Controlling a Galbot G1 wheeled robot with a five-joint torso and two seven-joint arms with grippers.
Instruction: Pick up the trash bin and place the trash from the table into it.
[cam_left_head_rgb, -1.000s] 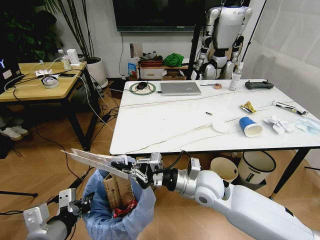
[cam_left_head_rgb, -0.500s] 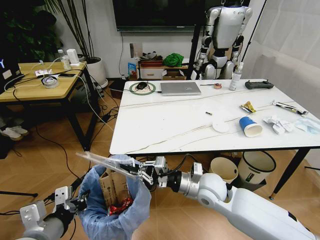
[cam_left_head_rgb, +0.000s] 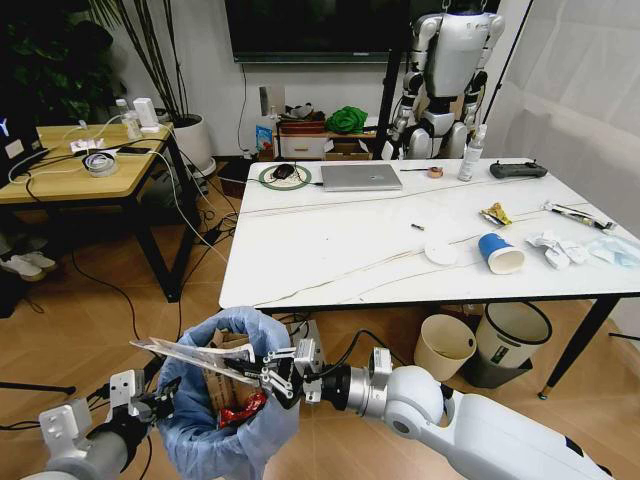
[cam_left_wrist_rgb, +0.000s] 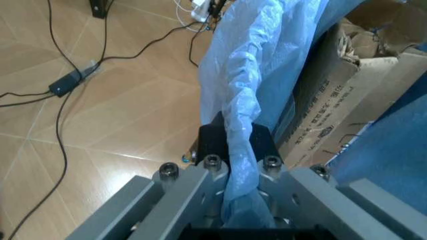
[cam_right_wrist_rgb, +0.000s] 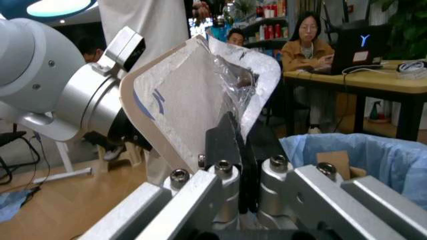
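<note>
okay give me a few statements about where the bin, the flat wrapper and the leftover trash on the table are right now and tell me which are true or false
1. The left tool is shut on the blue bag of the trash bin. True.
2. The right tool holds a blue paper cup. False: it grips a flat white wrapper; the blue cup lies on the table.
3. The wrapper is over the bin's opening. True.
4. The bin stands on the tabletop. False: it is below the table's near edge, held by the left tool.
5. Brown cardboard is inside the bin. True.
6. All the trash is off the table. False: the cup, a yellow wrapper and crumpled tissues lie there.
</note>
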